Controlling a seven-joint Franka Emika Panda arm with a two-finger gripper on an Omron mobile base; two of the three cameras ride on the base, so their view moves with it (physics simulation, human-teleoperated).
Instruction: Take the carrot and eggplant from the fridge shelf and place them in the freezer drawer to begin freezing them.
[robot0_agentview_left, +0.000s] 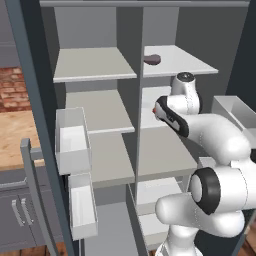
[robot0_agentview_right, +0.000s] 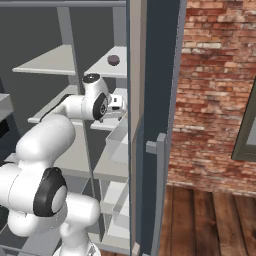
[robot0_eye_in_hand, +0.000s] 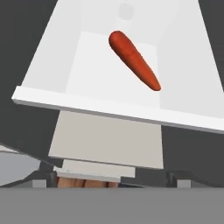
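Carrot (robot0_eye_in_hand: 133, 59): lies slanted on a white fridge shelf (robot0_eye_in_hand: 109, 109), behind the shelf's front lip, touched by nothing.
Eggplant (robot0_agentview_left: 152, 59): sits on the upper right shelf (robot0_agentview_left: 192, 62), above the robot's wrist.
Gripper: fingertips out of sight; jaws spread wide, holding nothing.
Arm (robot0_agentview_left: 215, 135): reaches into the fridge's right half at middle-shelf height.
Door bins (robot0_agentview_left: 75, 145): two white translucent bins on the open left door.

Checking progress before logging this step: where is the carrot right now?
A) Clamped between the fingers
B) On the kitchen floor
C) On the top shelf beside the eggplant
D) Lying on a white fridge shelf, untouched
D: in the hand view the carrot lies by itself on the white shelf, nothing touching it, while the eggplant sits on a higher shelf.
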